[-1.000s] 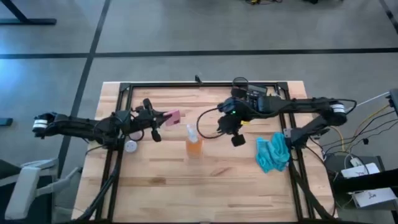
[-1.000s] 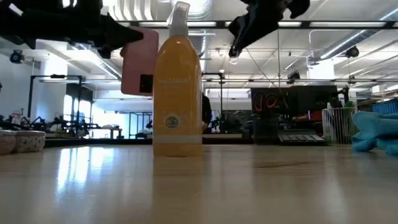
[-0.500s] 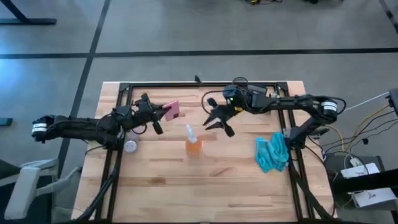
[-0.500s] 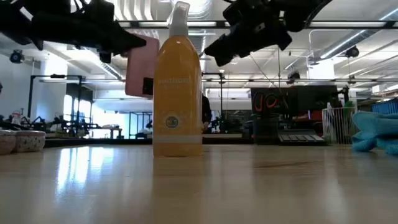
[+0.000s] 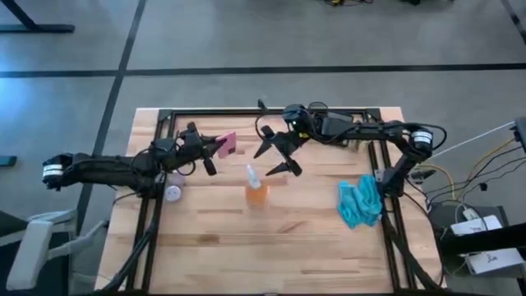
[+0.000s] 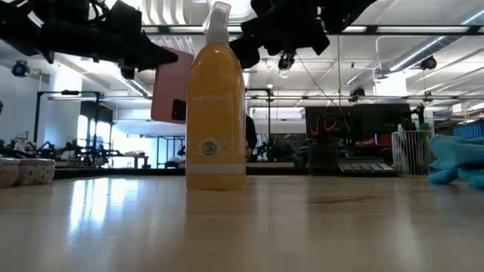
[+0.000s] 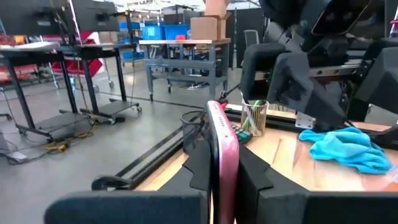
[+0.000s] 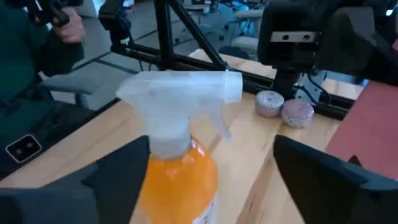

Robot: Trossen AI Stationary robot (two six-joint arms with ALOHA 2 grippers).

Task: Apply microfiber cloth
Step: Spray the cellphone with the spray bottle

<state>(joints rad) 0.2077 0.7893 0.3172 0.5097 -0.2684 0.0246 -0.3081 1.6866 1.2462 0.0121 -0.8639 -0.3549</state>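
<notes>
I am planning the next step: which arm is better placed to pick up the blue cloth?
Probably right. Its tool is open and free, on the microfiber cloth's side; the left tool holds the pink phone.

One microfiber cloth [image 5: 360,204], one orange spray bottle [image 5: 256,191], one pink phone [image 5: 228,145], two small round tins [image 8: 285,108].

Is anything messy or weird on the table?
Nothing is spilled or tipped. The bottle stands upright. The cloth lies crumpled at the table's right edge, untouched. The left pincer holds a pink phone in the air.
</notes>
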